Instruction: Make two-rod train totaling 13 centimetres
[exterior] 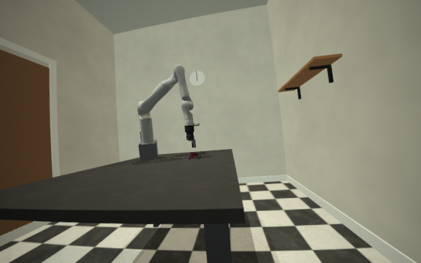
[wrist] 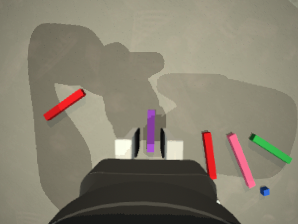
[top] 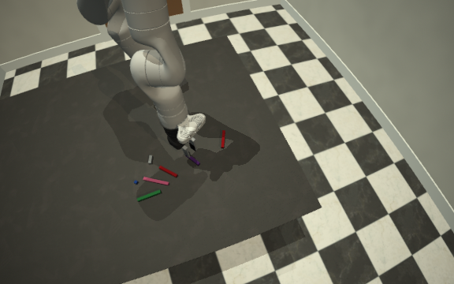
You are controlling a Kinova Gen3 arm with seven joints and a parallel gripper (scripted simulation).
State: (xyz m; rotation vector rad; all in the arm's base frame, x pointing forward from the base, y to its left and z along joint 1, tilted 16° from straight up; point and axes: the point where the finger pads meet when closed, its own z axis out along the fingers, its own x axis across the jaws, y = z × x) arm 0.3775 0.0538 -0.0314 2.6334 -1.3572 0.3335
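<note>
As the purple rod [top: 194, 160] [wrist: 151, 131] points lengthwise away from the wrist, its long axis parallel to the parted, released fingers [top: 189, 149] [exterior: 194, 143], its near end lies between them in the wrist view.

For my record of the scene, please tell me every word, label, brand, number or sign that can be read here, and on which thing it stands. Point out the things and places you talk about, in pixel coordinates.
None: no text can be read on the arm, the rods or the table.
The wall clock [exterior: 196, 78] shows a dark hand, but any numbers are too small to read.
</note>
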